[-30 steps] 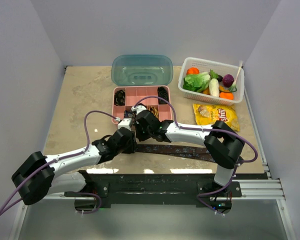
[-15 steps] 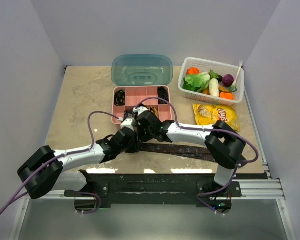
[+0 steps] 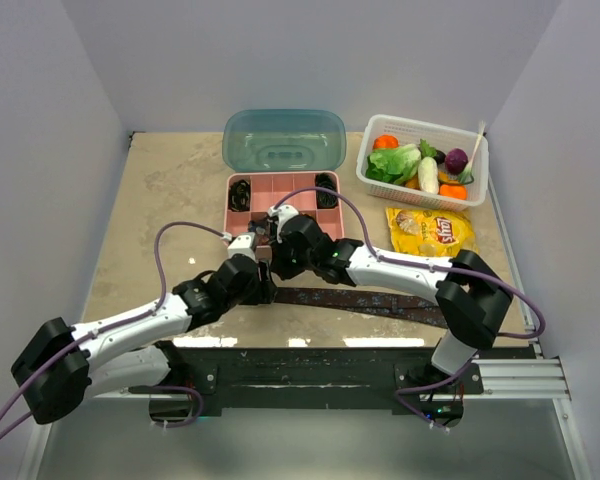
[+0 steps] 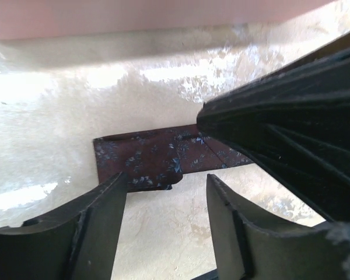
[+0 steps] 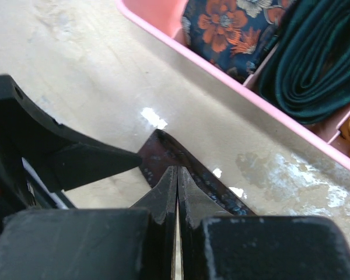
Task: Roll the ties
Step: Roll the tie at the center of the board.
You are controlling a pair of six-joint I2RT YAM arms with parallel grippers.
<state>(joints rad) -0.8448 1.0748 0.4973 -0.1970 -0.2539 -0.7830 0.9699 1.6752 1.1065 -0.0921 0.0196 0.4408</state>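
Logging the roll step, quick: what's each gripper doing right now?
Left gripper: open, holding nothing, the maroon tie end just ahead.
Right gripper: shut, tips raised above the tie.

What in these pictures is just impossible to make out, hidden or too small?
- Top view: the tie's end, hidden under the two meeting wrists.
- Left wrist view: the tie's further length, behind the right jaws.
- Right wrist view: the part of the tie behind those shut jaws; their tips cover it.
- Top view: the pink box's contents, too small to identify.
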